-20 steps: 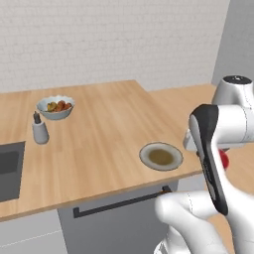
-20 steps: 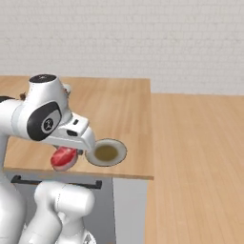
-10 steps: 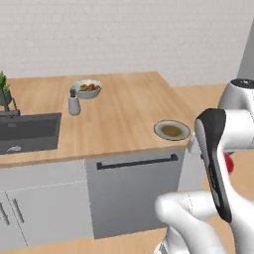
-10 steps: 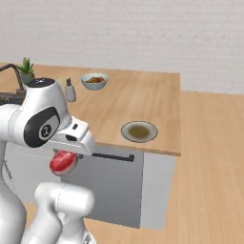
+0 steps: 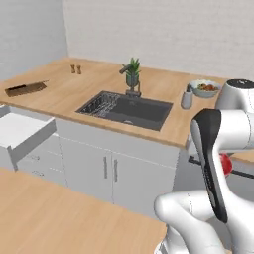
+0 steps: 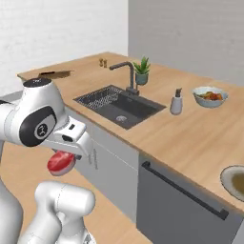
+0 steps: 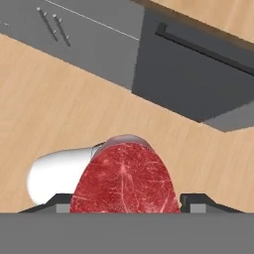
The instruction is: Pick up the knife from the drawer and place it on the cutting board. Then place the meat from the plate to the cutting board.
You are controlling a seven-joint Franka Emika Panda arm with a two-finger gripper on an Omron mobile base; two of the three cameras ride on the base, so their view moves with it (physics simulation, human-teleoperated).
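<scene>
Between the pincer (image 7: 124,206) tips sits the meat (image 7: 124,178), gripped firm; the board (image 5: 25,89) lies far left on the surface (image 5: 74,96), beyond the sink (image 5: 126,109)

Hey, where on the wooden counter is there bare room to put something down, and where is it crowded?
Bare: the wooden counter between the dark sink and the grey-rimmed round plate, and the stretch between sink and dark brown cutting board. Crowded: behind the sink, where faucet, potted plant, grey bottle and pale fruit bowl stand.
</scene>
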